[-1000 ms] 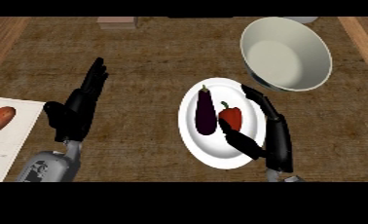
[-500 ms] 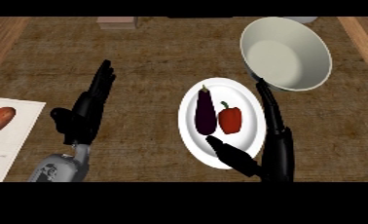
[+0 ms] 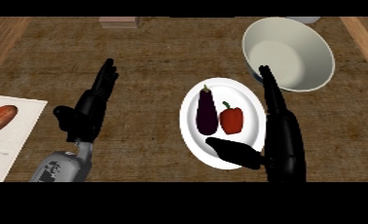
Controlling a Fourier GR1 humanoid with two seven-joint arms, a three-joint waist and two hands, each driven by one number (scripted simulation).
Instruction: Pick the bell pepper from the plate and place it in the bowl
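Fingers (image 3: 271, 89) of the right hand (image 3: 282, 130) stretch straight along the right rim of the white plate (image 3: 244, 91), their tips reaching toward the bowl (image 3: 314, 55); the thumb (image 3: 233, 151) juts left over the plate's lower part. That hand is open and holds nothing. On the plate the red bell pepper (image 3: 231, 120) lies just left of the fingers, not gripped, with a dark purple eggplant (image 3: 206, 112) close beside it on its left. The pale bowl sits just beyond the plate, up and to the right. At the left, the left hand (image 3: 87, 109) rests open, fingers up, above the brown wooden counter (image 3: 144, 57). A white board (image 3: 16, 135) with 1 orange-red item (image 3: 4, 116) shows at the left edge.
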